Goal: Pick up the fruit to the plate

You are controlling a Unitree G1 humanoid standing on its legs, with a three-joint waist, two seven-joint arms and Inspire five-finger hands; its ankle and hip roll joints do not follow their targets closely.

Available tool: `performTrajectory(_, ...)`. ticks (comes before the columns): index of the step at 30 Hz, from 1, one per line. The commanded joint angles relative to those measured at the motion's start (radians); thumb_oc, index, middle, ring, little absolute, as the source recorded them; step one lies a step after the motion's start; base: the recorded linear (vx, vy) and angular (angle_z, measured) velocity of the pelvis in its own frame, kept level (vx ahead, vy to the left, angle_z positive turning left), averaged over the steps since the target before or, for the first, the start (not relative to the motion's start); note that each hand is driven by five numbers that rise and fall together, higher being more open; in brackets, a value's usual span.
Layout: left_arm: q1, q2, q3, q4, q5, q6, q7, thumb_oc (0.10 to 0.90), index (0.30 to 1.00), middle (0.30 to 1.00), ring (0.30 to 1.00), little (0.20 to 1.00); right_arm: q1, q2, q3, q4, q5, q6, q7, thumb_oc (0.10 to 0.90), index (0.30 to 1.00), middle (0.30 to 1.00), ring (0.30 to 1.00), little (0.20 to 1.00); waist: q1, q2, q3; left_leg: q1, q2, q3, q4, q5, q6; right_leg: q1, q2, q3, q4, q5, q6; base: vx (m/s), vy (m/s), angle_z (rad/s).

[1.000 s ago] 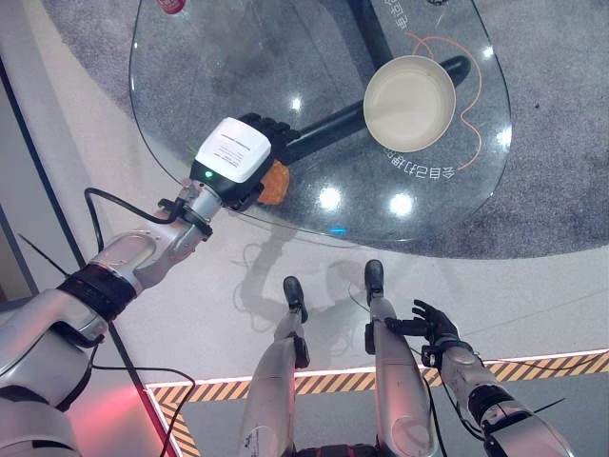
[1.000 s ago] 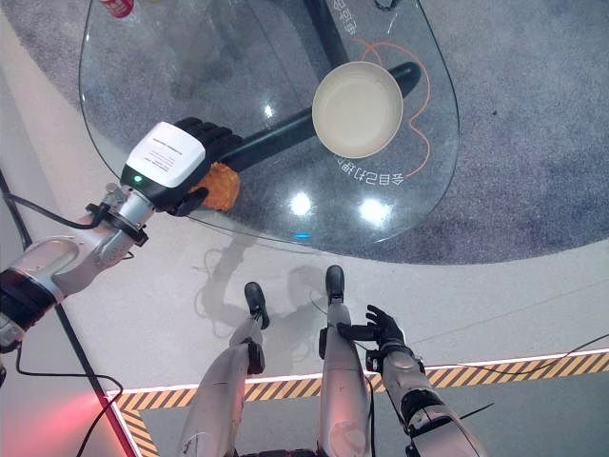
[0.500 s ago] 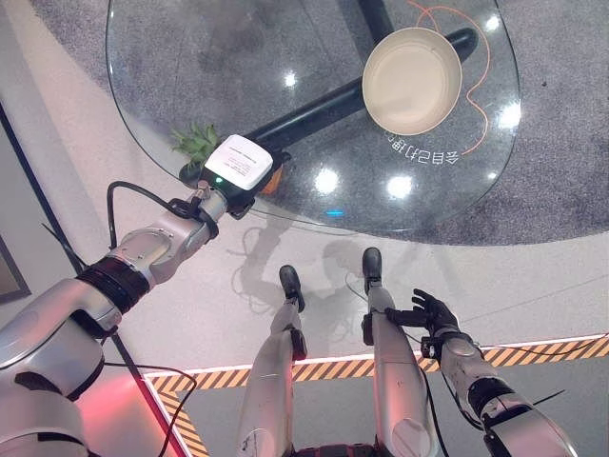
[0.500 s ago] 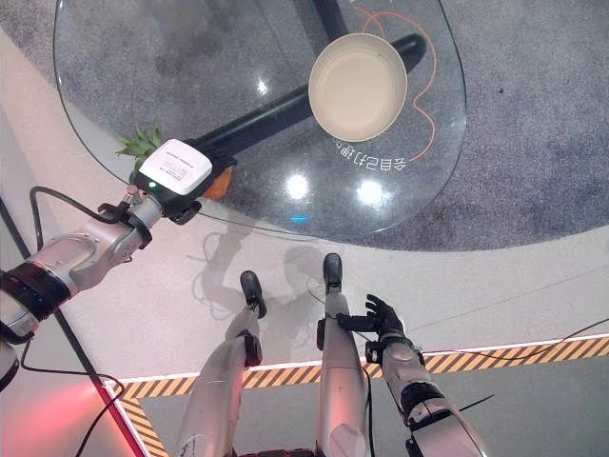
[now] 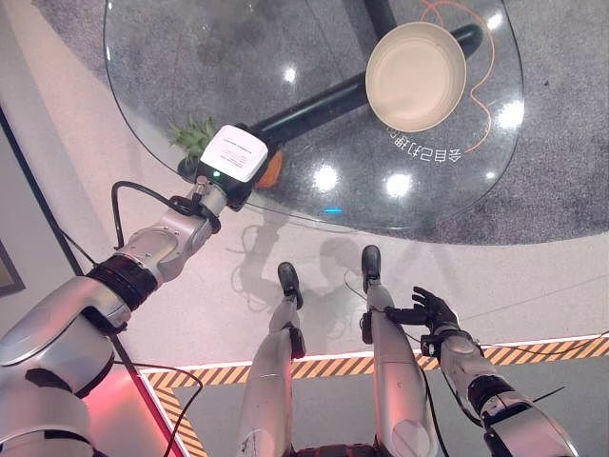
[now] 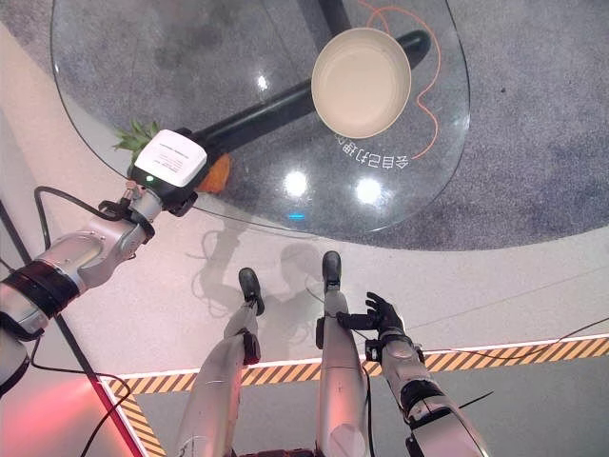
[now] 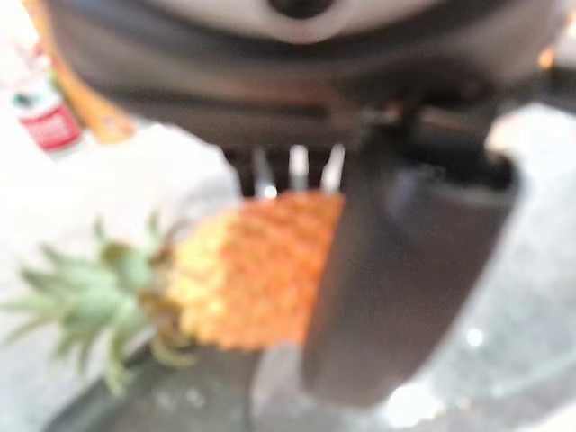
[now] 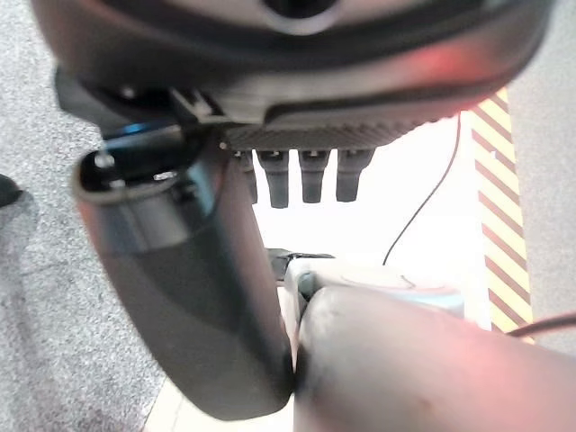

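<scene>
A small orange pineapple [image 5: 272,169] with a green crown [image 5: 190,135] is at the near left edge of the round glass table [image 5: 190,57]. My left hand [image 5: 238,186] is open over it; in the left wrist view the thumb [image 7: 405,270] is at its side and the fingers are behind the pineapple [image 7: 252,270]. An empty cream plate [image 5: 416,63] sits on the table's far right, well apart from the fruit. My right hand [image 5: 433,309] hangs low on the right, off the table, fingers relaxed and holding nothing.
A black table base [image 5: 314,105] runs under the glass between pineapple and plate. A thin orange cable [image 5: 479,90] curls by the plate. A red-labelled bottle [image 7: 47,119] stands beyond the pineapple. Yellow-black striped tape [image 5: 533,352] marks the floor near me.
The camera view has shifted. My left hand has moved down over the pineapple, still open, so the green crown, hidden a second ago, sticks out past the hand. The right hand stays put.
</scene>
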Motion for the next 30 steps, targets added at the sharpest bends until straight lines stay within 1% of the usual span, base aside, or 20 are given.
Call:
performTrajectory(1, -0.022, 0.058, 0.116, 0.045, 0.056, 0.036, 0.079, 0.800, 0.900, 0.900, 0.900, 0.900, 0.091, -0.035, 0.031, 0.024, -0.012, 0.044, -0.040, 0.800, 0.900, 0.900, 0.900, 0.900, 0.012, -0.038, -0.013, -0.078, 0.019, -0.004, 0.134, -0.029, -0.022, 0.015, 0.002, -0.040, -0.026, 0.046, -0.012, 0.00, 0.000, 0.00)
performTrajectory(2, -0.023, 0.057, 0.116, 0.049, 0.057, 0.035, 0.081, 0.800, 0.900, 0.900, 0.900, 0.900, 0.091, -0.035, 0.031, 0.024, -0.013, 0.043, -0.041, 0.800, 0.900, 0.900, 0.900, 0.900, 0.011, -0.039, -0.013, -0.079, 0.019, -0.004, 0.134, -0.029, -0.022, 0.013, 0.003, -0.040, -0.026, 0.047, -0.012, 0.00, 0.000, 0.00)
performTrajectory(3, -0.027, 0.036, 0.118, 0.079, 0.056, 0.022, 0.099, 0.800, 0.900, 0.900, 0.900, 0.900, 0.087, -0.032, 0.039, 0.015, -0.014, 0.045, -0.046, 0.800, 0.900, 0.900, 0.900, 0.900, 0.006, -0.043, -0.013, -0.091, 0.020, -0.001, 0.133, -0.026, -0.023, -0.001, 0.005, -0.038, -0.025, 0.050, -0.011, 0.00, 0.000, 0.00)
performTrajectory(7, -0.037, 0.001, 0.106, 0.110, 0.059, 0.007, 0.101, 0.800, 0.900, 0.900, 0.900, 0.900, 0.078, -0.024, 0.045, 0.010, -0.020, 0.047, -0.050, 0.800, 0.900, 0.900, 0.900, 0.900, 0.001, -0.050, -0.013, -0.109, 0.019, -0.004, 0.138, -0.027, -0.023, -0.020, 0.006, -0.036, -0.022, 0.055, -0.009, 0.00, 0.000, 0.00)
performTrajectory(10, -0.038, -0.006, 0.104, 0.116, 0.060, 0.009, 0.104, 0.800, 0.900, 0.900, 0.900, 0.900, 0.076, -0.022, 0.048, 0.010, -0.020, 0.047, -0.052, 0.800, 0.900, 0.900, 0.900, 0.900, 0.001, -0.051, -0.013, -0.112, 0.019, -0.003, 0.137, -0.026, -0.023, -0.022, 0.007, -0.036, -0.022, 0.056, -0.009, 0.00, 0.000, 0.00)
performTrajectory(13, -0.034, -0.034, 0.105, 0.147, 0.061, 0.033, 0.107, 0.800, 0.900, 0.900, 0.900, 0.900, 0.063, -0.015, 0.053, 0.014, -0.021, 0.048, -0.057, 0.800, 0.900, 0.900, 0.900, 0.900, -0.003, -0.055, -0.013, -0.120, 0.019, -0.004, 0.138, -0.025, -0.024, -0.030, 0.008, -0.036, -0.023, 0.059, -0.009, 0.00, 0.000, 0.00)
performTrajectory(18, -0.021, -0.058, 0.109, 0.192, 0.053, 0.047, 0.111, 0.800, 0.900, 0.900, 0.900, 0.900, 0.056, -0.014, 0.057, 0.017, -0.021, 0.046, -0.056, 0.800, 0.900, 0.900, 0.900, 0.900, -0.005, -0.060, -0.013, -0.131, 0.019, -0.006, 0.138, -0.023, -0.026, -0.038, 0.009, -0.037, -0.025, 0.061, -0.009, 0.00, 0.000, 0.00)
performTrajectory(25, -0.028, -0.098, 0.110, 0.258, 0.007, 0.030, 0.105, 0.800, 0.900, 0.900, 0.900, 0.900, 0.039, -0.005, 0.069, 0.023, -0.018, 0.043, -0.060, 0.800, 0.900, 0.900, 0.900, 0.900, -0.010, -0.068, -0.013, -0.147, 0.020, -0.007, 0.137, -0.019, -0.027, -0.054, 0.012, -0.038, -0.025, 0.066, -0.010, 0.00, 0.000, 0.00)
performTrajectory(30, -0.022, -0.113, 0.112, 0.274, -0.027, 0.017, 0.089, 0.800, 0.900, 0.900, 0.900, 0.900, 0.039, -0.004, 0.070, 0.012, -0.018, 0.048, -0.060, 0.800, 0.900, 0.900, 0.900, 0.900, -0.012, -0.072, -0.013, -0.155, 0.018, -0.010, 0.136, -0.018, -0.027, -0.062, 0.013, -0.037, -0.027, 0.068, -0.010, 0.00, 0.000, 0.00)
